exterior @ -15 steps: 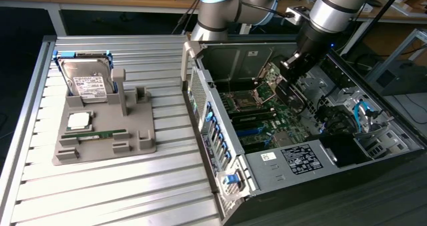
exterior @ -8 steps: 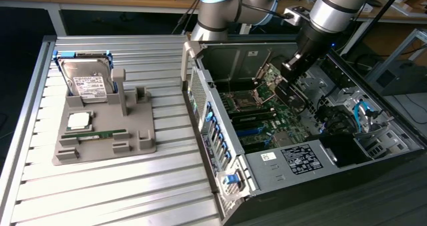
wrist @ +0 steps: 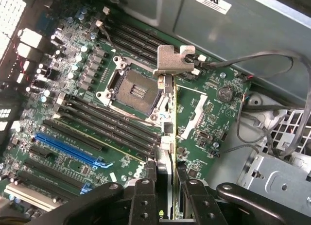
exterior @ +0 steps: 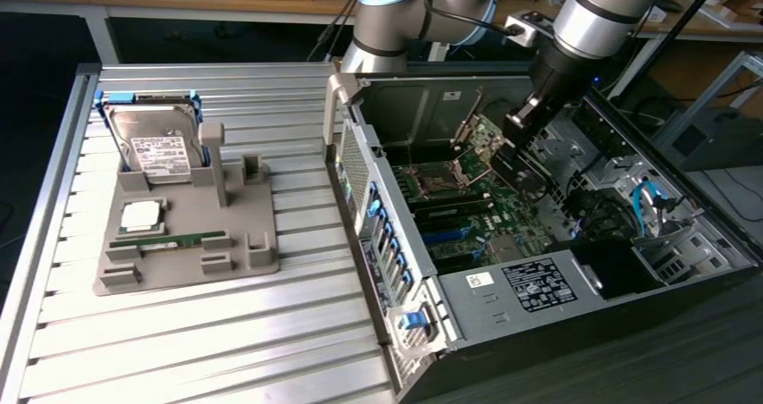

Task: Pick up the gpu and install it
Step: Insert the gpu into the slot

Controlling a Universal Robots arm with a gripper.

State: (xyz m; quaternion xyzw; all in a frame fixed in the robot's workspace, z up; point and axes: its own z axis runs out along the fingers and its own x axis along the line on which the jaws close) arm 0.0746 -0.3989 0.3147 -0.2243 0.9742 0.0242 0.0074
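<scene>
- The gripper (wrist: 165,186) is clamping the gpu (wrist: 168,118) edge-on between its two fingers (wrist: 145,196), inside the open computer case (exterior: 394,243).
- The gpu is hanging above the motherboard (wrist: 97,113), its pale metal bracket over the CPU socket (wrist: 133,89).
- A hard drive (exterior: 155,149) is standing in the grey holder (exterior: 179,243) on the table.

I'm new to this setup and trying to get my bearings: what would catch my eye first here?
The pincer grips the gpu edge-on, held above the motherboard inside the open computer case. On the exterior view's left, a grey holder on the slatted table carries a hard drive.
</scene>
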